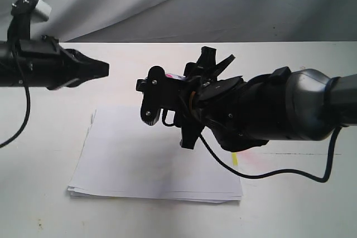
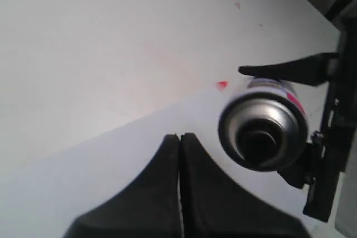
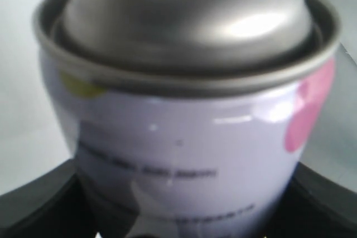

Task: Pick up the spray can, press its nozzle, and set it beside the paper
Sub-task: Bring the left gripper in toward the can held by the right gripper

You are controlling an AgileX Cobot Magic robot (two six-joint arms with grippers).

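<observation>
My right gripper (image 2: 269, 122) is shut on the spray can (image 2: 262, 129) and holds it in the air above the paper (image 1: 156, 160). The can lies roughly level, its top end turned toward my left gripper (image 1: 104, 68). In the left wrist view I see that end head-on, with the black nozzle (image 2: 259, 139) in the silver rim. The right wrist view is filled by the can (image 3: 189, 115), showing a silver dome, a white label and a pink dot. My left gripper (image 2: 179, 137) is shut on nothing, a short way from the nozzle. The paper stack has a yellow tab (image 1: 235, 159).
The white table (image 1: 44, 215) runs under both arms. A grey cloth backdrop (image 1: 167, 4) hangs behind it. A black cable (image 1: 268, 175) from the right arm loops low over the paper's right corner.
</observation>
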